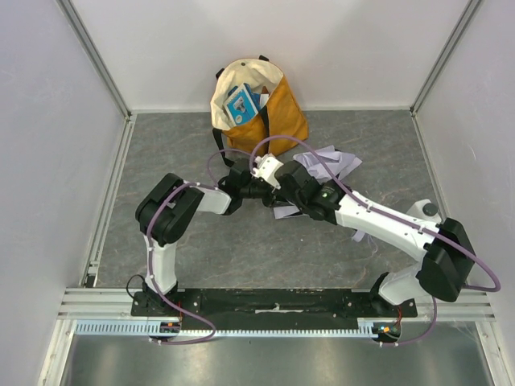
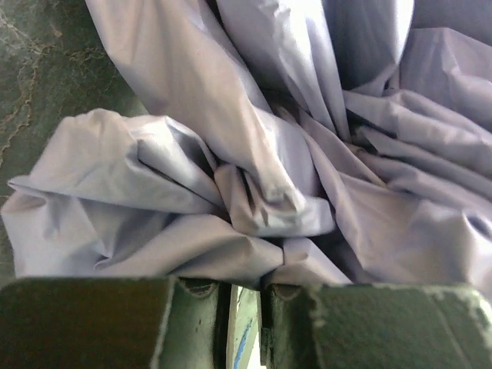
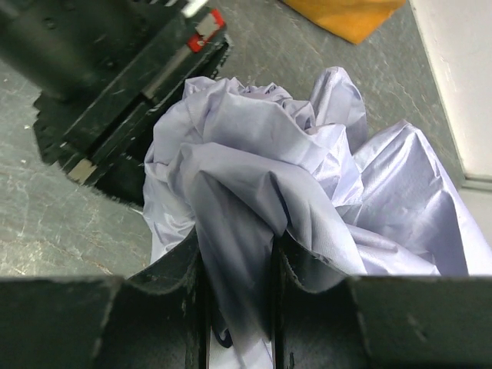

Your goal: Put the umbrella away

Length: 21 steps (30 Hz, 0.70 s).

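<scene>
The umbrella [image 1: 331, 161] lies as crumpled pale lavender fabric on the grey table, in front of the tote bag [image 1: 259, 104]. Both arms meet over its near-left part. In the right wrist view, my right gripper [image 3: 237, 254] is shut on a thick fold of the umbrella [image 3: 254, 177] that runs down between its fingers. In the left wrist view, rumpled canopy [image 2: 254, 154] fills the frame. My left gripper [image 2: 246, 283] has its jaws nearly together, pinching a fold at the tips. The shaft and strap are hidden.
The mustard-and-cream tote bag stands open against the back wall with a blue item inside; its orange corner [image 3: 346, 15] shows in the right wrist view. The left arm's black wrist [image 3: 115, 84] sits close beside the fabric. White walls enclose the table on three sides.
</scene>
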### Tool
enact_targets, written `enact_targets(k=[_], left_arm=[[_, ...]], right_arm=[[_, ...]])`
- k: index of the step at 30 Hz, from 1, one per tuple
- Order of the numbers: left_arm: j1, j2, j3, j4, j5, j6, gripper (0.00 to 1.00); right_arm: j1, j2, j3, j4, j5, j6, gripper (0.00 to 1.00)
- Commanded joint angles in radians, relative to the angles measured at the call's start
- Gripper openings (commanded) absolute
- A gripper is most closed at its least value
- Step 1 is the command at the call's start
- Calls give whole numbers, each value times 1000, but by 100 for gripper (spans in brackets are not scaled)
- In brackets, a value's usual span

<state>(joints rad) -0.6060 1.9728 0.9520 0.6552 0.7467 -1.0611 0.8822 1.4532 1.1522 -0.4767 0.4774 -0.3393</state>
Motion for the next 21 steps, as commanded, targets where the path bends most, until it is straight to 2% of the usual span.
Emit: enact_targets(k=[1, 6, 13, 16, 21], left_arm=[[15, 67, 63, 49, 35, 53, 18], [12, 75, 175, 78, 49, 38, 19], [18, 83, 390, -117, 51, 98, 20], [18, 119, 378, -92, 71, 73, 20], [20, 121, 249, -72, 36, 107, 20]], right_arm=[[31, -45, -28, 82, -169, -53, 0], [29, -45, 26, 75, -152, -63, 0], [29, -44, 119, -25, -145, -109, 0], [29, -27, 78, -20, -138, -116, 0], [38, 12, -21, 48, -161, -84, 0]])
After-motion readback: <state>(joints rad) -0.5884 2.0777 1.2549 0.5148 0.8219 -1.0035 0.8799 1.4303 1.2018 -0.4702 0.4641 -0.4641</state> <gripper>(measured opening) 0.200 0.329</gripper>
